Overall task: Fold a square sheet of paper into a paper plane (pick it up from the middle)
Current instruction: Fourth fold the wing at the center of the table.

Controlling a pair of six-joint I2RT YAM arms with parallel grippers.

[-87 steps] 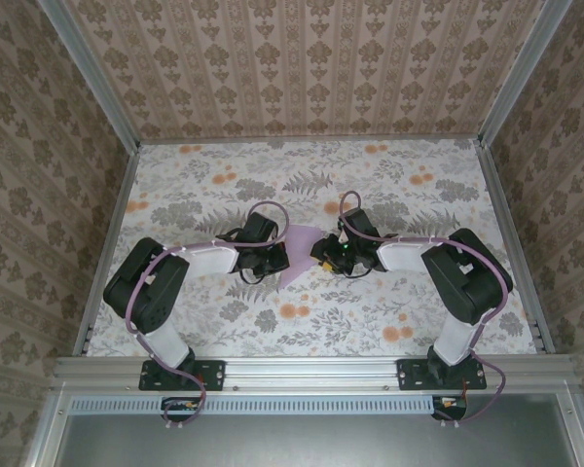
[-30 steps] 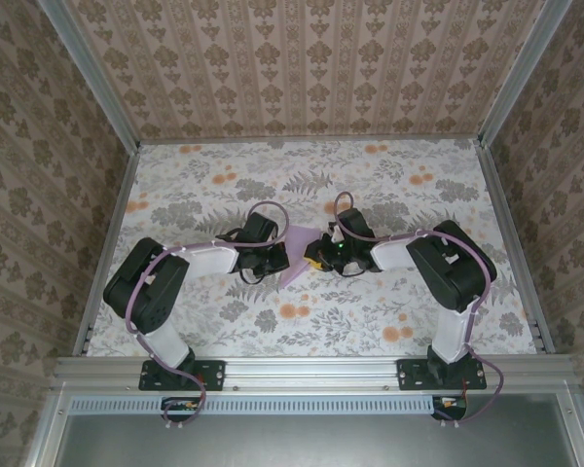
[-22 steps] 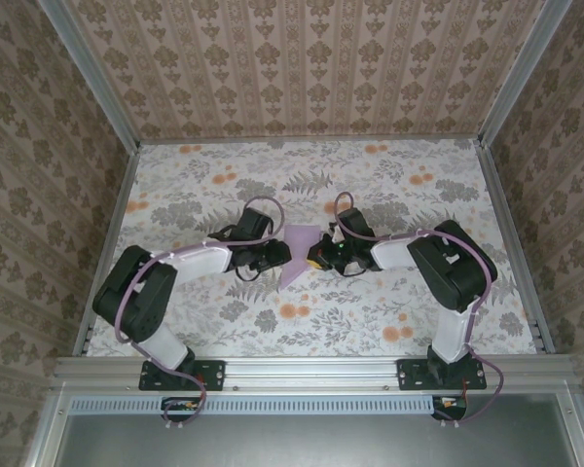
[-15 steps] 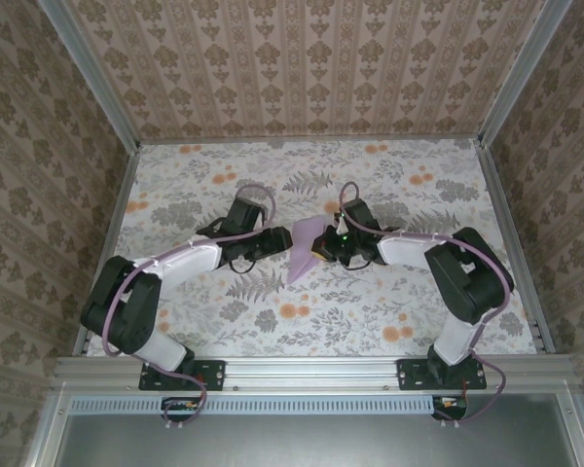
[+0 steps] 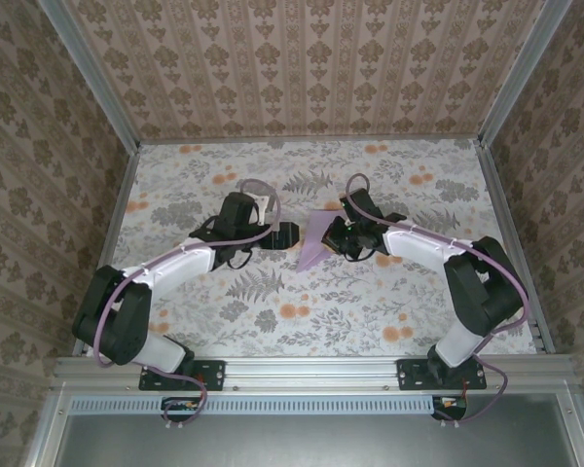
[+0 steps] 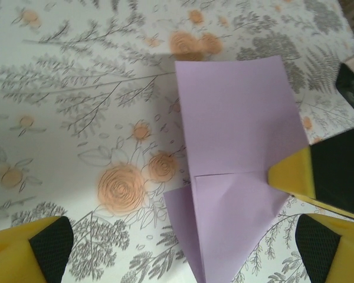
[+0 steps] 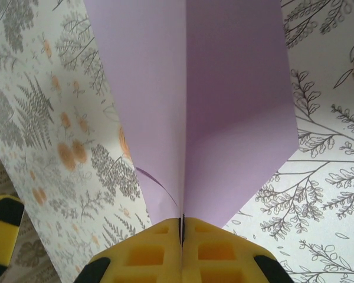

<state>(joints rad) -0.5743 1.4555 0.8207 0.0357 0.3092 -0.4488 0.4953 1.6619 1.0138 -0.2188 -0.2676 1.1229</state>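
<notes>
Overhead, the right claw pinches the folded sheet of paper, which lies between it and the wide-open left claw. From the left wrist, the paper sits just ahead of that claw's spread tips. From the right wrist, its centre crease runs straight out from the closed tips.

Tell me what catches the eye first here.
The creased lilac paper sits at mid-table, pinched along its fold by the right gripper, jaws shut. Just left of it, the left gripper hangs with jaws wide open, not touching the sheet.
</notes>
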